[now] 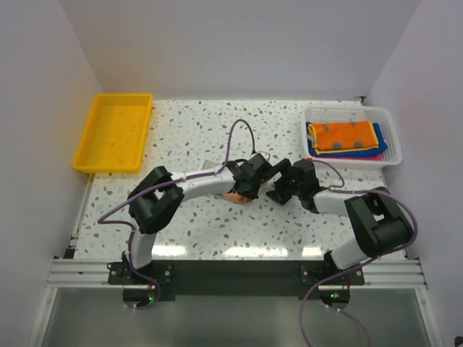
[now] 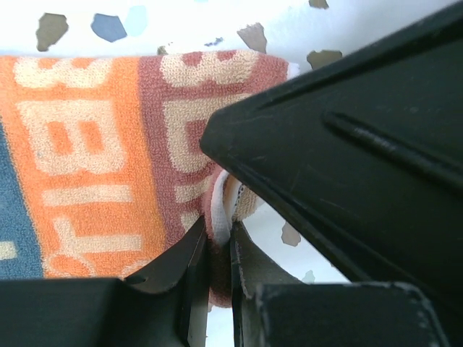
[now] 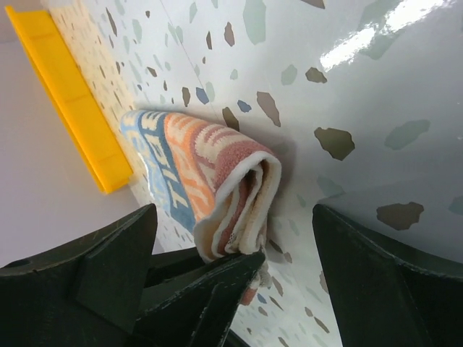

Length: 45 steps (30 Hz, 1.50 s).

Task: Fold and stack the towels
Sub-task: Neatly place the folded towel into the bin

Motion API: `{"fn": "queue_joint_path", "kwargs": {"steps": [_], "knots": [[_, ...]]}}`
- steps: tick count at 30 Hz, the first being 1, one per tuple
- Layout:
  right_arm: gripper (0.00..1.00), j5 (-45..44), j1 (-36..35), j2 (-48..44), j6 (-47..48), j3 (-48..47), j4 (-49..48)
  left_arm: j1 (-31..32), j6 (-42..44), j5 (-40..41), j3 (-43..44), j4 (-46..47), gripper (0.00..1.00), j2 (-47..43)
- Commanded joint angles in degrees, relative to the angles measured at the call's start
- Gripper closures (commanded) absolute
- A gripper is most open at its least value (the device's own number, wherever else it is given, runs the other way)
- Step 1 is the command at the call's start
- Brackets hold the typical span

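An orange-blue towel with white print lies folded on the speckled table, its layered end facing the right wrist view. My left gripper is shut on that towel's folded edge, which is pinched between the two jaws. From above only a bit of the towel shows under the left gripper. My right gripper stands open, its fingers spread wide on either side of the towel's end without touching it. More towels, an orange one over a blue one, lie in the basket.
A white mesh basket stands at the back right of the table. A yellow plastic tray sits at the back left, and its rim shows in the right wrist view. The two grippers almost touch at mid-table.
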<state>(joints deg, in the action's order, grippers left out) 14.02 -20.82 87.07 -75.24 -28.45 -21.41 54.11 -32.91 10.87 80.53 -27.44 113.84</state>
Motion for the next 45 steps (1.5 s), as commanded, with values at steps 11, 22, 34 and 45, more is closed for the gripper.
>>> {"fn": "queue_joint_path", "kwargs": {"steps": [11, 22, 34, 45], "knots": [[0.26, -3.47, -5.37, 6.18, -0.52, -5.04, 0.14, -0.23, -1.72, -2.52, 4.99, 3.45, 0.80, -1.78], [0.88, -4.44, -5.46, 6.01, 1.50, -7.76, 3.20, -0.23, -2.51, -3.84, 3.06, 3.98, 0.36, -4.15], [1.00, -7.08, -4.76, 2.76, 17.99, -18.99, 23.48, -7.43, -0.07, -4.11, -5.89, 0.20, 0.05, -21.89], [1.00, -13.93, -0.38, 9.60, 49.21, -55.20, 61.90, -33.44, 15.15, -1.65, -20.84, -2.80, 0.00, -41.31]]}}
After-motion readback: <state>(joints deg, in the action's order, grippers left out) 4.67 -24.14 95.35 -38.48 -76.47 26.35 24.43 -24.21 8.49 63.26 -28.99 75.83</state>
